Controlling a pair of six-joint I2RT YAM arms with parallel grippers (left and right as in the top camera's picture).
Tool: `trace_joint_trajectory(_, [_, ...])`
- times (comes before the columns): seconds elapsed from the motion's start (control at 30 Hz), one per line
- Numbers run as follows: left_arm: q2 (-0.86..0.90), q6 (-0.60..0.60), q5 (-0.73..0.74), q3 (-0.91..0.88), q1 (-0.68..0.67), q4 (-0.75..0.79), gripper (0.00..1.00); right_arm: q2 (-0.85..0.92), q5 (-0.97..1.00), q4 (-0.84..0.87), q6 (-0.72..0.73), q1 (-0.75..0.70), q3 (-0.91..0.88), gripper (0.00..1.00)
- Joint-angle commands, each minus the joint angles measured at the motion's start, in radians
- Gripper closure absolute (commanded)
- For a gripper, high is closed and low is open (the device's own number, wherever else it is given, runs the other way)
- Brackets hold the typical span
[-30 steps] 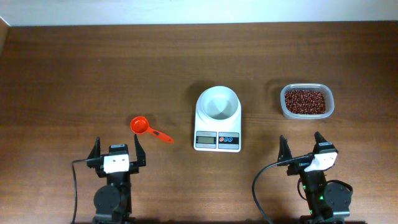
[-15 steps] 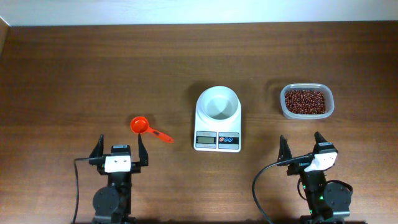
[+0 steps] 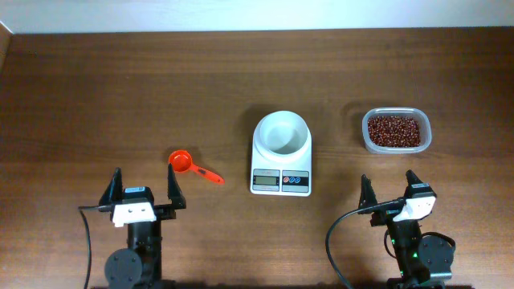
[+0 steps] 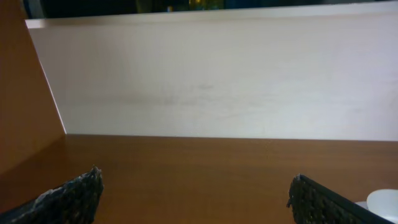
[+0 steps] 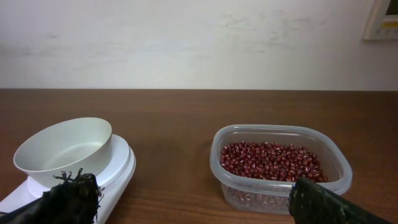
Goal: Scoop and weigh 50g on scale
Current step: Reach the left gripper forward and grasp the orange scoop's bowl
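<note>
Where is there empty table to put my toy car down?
The long strip of table behind the scoop, scale and tub is bare. So are the gap between scale and tub, and the left side past the scoop. It's most crowded at the front, around the left tool near the scoop and the right tool.

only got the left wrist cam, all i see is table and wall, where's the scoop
Observer: The orange scoop lies on the table just ahead and to the right of the left claw, with its cup end nearest the claw's right finger.
Operator: anything weighed yet
Observer: No, the white bowl on the scale is empty.
Operator: and what do i scoop from
Observer: The beans sit in a clear tub to the right of the scale, ahead of the right claw.
</note>
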Motion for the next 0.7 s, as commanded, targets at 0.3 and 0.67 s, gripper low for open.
trace_joint_trajectory(0.3, [0.365,-0.138,-0.084,0.413,0.006,-0.291,0.01,-0.007,-0.009,-0.003,0.003,0.006,-0.005,0.01])
trace_joint_trajectory(0.67, [0.812,-0.024,0.469,0.879,0.006,-0.635,0.01,-0.007,-0.009,-0.003,0.003,0.006,-0.005,0.02])
